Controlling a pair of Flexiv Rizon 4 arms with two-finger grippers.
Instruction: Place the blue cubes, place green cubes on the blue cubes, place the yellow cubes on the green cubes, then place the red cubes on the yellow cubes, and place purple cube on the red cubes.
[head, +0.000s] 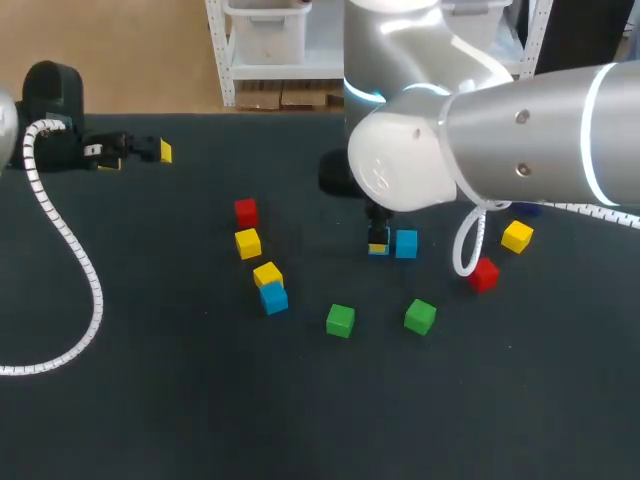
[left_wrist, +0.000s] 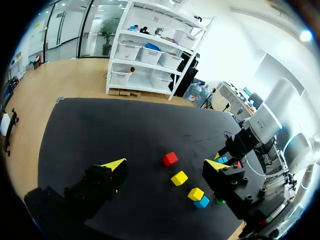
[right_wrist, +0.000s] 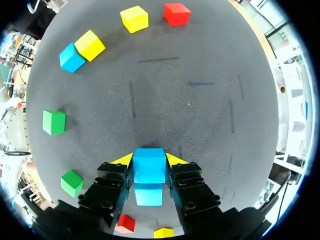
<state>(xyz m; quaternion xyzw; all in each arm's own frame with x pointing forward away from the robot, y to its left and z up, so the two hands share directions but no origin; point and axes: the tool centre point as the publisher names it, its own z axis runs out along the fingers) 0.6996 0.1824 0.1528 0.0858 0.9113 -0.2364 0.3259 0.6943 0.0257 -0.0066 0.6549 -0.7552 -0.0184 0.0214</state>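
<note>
- Our right pincer (right_wrist: 150, 161) pinches a blue cube (right_wrist: 149, 167) from two sides, with its flat faces square to the fingers. As a cube, it shows no long axis.
- It sits near the middle of the table (head: 150, 400); we cannot tell whether it touches the surface.
- A second blue cube (head: 405, 244) sits just beside it.
- Our left pincer (left_wrist: 165, 164) hangs spread, well apart at the table's far left.
</note>
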